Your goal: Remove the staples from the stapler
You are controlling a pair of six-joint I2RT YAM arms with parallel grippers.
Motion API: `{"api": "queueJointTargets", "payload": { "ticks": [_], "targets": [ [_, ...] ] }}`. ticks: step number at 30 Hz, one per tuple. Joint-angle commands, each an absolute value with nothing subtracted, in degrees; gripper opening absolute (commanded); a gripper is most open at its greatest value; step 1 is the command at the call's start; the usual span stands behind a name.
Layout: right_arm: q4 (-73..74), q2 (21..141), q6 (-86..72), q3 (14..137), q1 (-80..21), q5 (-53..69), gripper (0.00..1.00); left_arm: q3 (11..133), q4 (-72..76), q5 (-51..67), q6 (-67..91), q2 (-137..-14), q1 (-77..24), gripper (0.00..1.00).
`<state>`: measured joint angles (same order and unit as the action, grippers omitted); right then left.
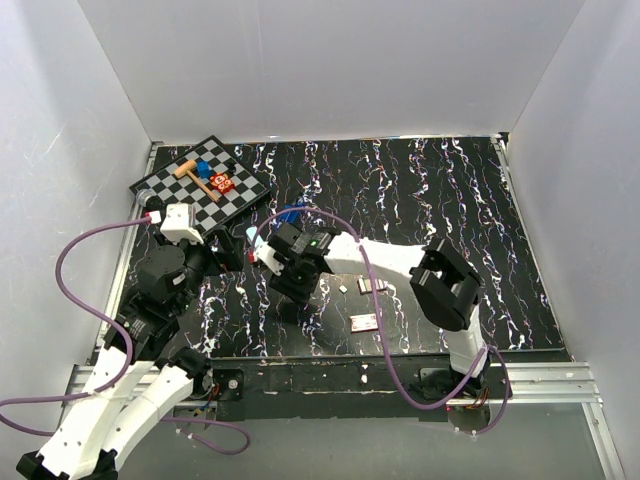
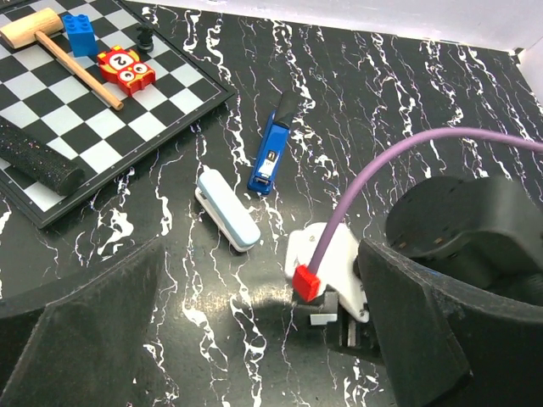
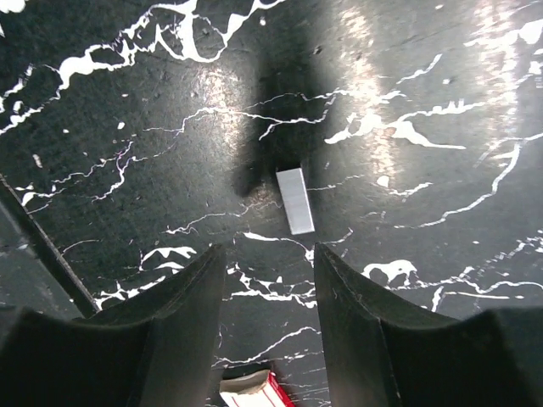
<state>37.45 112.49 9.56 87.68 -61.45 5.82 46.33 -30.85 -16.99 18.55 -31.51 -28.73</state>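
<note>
The dark blue stapler (image 2: 271, 153) lies on the black marbled table beyond my left gripper; a sliver of it shows in the top view (image 1: 290, 213). A short whitish-silver bar of staples (image 3: 294, 200) lies flat on the table just ahead of my right gripper (image 3: 270, 250), which is open, empty and pointing down over it. The bar also shows in the left wrist view (image 2: 322, 320), under the right wrist. My left gripper (image 2: 259, 254) is wide open and empty, high over the table, short of the stapler. From above, the right gripper (image 1: 290, 287) sits beside the left gripper (image 1: 228, 262).
A pale light-blue slender piece (image 2: 227, 210) lies next to the stapler. A chessboard (image 2: 153, 119) at the back left carries a wooden mallet, a blue brick and a red toy. A tan-grey tile (image 1: 370, 285) and a red-and-white box (image 1: 363, 321) lie right of the right gripper.
</note>
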Motion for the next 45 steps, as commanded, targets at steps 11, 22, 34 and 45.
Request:
{"api": "queueJointTargets", "payload": {
  "ticks": [11, 22, 34, 45],
  "targets": [
    [39.20, 118.92, 12.48, 94.30, -64.60, -2.02, 0.53, 45.97, -30.15, -17.58, 17.58, -32.26, -28.83, 0.98],
    [38.23, 120.85, 13.54, 94.66, -64.60, -2.99, 0.52, 45.97, -30.15, -17.31, 17.58, -32.61, -28.83, 0.98],
    [39.46, 122.52, 13.36, 95.54, -64.60, -1.76, 0.43, 46.05, -30.15, -17.31, 17.49, -32.96, -28.83, 0.98],
    [40.43, 123.31, 13.27, 96.33, -64.60, -1.41, 0.27, 45.97, -30.23, -17.23, 17.49, -32.96, -28.83, 0.98]
  ]
}}
